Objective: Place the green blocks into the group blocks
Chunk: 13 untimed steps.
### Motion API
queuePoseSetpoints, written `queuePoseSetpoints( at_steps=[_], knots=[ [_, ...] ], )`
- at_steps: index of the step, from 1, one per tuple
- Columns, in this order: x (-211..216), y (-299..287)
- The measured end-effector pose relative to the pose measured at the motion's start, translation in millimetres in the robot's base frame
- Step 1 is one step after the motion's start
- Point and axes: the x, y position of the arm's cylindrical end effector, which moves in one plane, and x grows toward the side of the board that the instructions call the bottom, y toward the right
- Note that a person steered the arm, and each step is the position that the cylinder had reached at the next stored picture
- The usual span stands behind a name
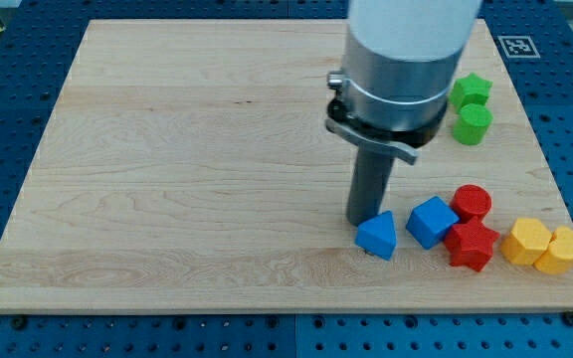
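- So, 8 blocks total on the wooden desk (187, 169), all on the view's right half: 2 green, 2 blue, 2 red, 2 yellow.
- Green x2: green star block (471, 89) near the desk's right edge, upper part; green cylinder block (474, 123) just below it, touching or nearly so. This pair sits well apart from the other 6.
- Blue x2: blue triangular block (377, 236) at the view's bottom, left end of the lower group; blue cube block (432, 221) just to its right, a thin gap between them.
- Red x2: red cylinder block (473, 202) right of the blue cube; red star block (472, 245) directly below it, touching both it and the cube's corner, as far as I can tell.
- Yellow x2: yellow block (526, 241) right of the red star, w/ a second yellow block (563, 250) touching it at the desk's right edge; exact shapes hard to make out, rounded/heart-like.
- My tip (362, 221): 1 dark rod under a big grey/white arm body, tip down on the desk just at the upper left of the blue triangular block, touching or nearly touching it.
- Tool state: plain rod, no jaws to be apart or together; clamped on nothing.
- Tip is well apart from both green blocks, which lie up and to the view's right of it.
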Motion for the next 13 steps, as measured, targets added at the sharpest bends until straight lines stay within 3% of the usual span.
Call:
queuePoseSetpoints(
  at_steps=[2,3,4,5,6,7,8,9,11,13],
  knots=[
    [0.0,10.8],
    [-23.1,-19.6],
    [-104.4,-35.4],
    [-214.3,-40.0],
    [-256.8,-31.6],
    [-256.8,-1.2],
    [-263.1,84.1],
    [-262.9,120.7],
    [-218.3,154.2],
    [-176.0,152.2]
  ],
)
